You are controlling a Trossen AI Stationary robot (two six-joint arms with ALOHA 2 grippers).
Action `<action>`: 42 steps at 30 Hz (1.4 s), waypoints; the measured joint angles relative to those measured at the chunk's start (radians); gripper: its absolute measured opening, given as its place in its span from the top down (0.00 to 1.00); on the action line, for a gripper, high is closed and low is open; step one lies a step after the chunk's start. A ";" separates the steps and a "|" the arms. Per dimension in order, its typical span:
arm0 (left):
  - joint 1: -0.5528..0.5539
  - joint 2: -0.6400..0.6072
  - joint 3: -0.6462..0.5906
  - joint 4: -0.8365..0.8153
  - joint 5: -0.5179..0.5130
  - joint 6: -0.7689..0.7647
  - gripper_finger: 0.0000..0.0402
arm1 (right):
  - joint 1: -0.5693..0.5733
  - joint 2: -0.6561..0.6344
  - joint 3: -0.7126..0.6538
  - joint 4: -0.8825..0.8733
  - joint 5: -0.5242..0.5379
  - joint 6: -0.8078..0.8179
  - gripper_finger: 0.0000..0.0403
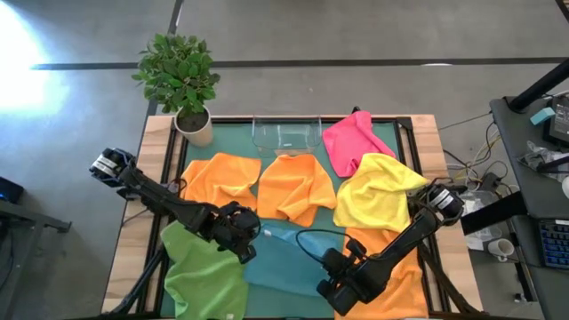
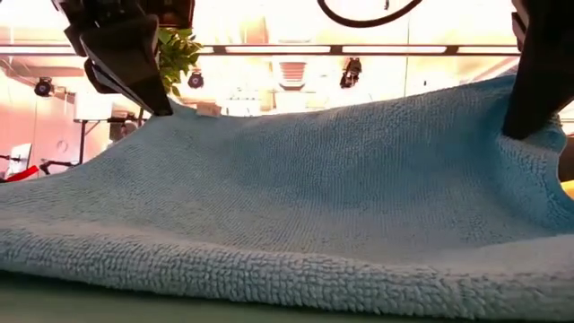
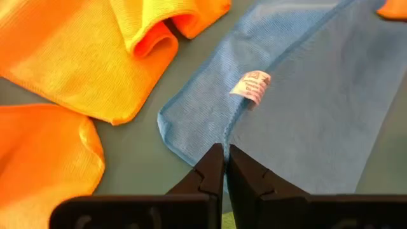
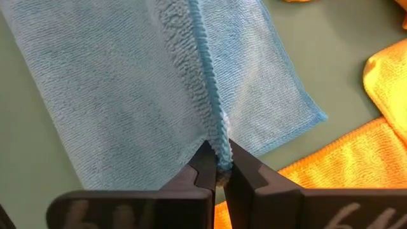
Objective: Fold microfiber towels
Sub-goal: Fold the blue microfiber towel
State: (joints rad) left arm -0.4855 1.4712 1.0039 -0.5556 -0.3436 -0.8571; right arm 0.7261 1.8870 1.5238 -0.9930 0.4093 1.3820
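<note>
High view, towel: the light blue towel lies at the near middle of the green mat, between the green towel and an orange towel.
High view, pincers: the left gripper sits at the blue towel's left edge, the right gripper at its right edge.
Low view: the blue towel fills the picture, raised at both ends where dark fingers meet it.
Left wrist view: the left gripper is clamped on the blue towel's hem, close to its white label.
Right wrist view: the right gripper is pinched on the blue towel's stitched edge; cloth rises from the fingertips.
</note>
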 joint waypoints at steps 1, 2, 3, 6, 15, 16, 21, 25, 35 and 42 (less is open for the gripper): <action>0.000 0.000 0.000 0.002 0.000 0.003 1.00 | 0.000 0.000 0.000 0.000 0.000 0.006 0.98; 0.001 0.000 0.001 0.004 0.000 0.004 1.00 | 0.000 0.000 0.000 0.000 -0.001 0.008 0.98; 0.001 0.000 0.002 0.006 0.000 0.004 0.99 | -0.001 0.000 0.000 0.000 -0.001 0.009 0.98; 0.001 0.000 0.002 0.006 0.000 0.009 0.95 | 0.000 0.000 0.000 -0.001 -0.003 0.009 0.98; 0.002 0.000 0.002 0.006 -0.011 0.007 0.72 | -0.005 0.000 0.000 -0.066 -0.022 0.040 0.98; 0.002 0.000 0.002 0.006 -0.011 0.007 0.70 | -0.007 0.000 0.000 -0.074 -0.021 0.039 0.98; 0.002 0.000 0.002 0.007 -0.011 0.031 0.65 | -0.021 0.000 0.000 -0.081 -0.022 -0.004 0.98; 0.012 0.000 0.002 0.029 0.010 0.109 0.65 | -0.034 0.000 0.000 -0.080 -0.028 -0.032 0.98; 0.092 0.000 -0.120 0.284 0.171 0.355 0.65 | -0.035 0.000 0.003 -0.072 -0.046 -0.046 0.98; 0.160 0.000 -0.193 0.378 0.194 0.364 0.65 | -0.035 0.000 0.003 -0.072 -0.046 -0.049 0.98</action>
State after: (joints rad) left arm -0.3255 1.4715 0.8110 -0.1777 -0.1497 -0.4934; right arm 0.6910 1.8870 1.5266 -1.0649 0.3634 1.3327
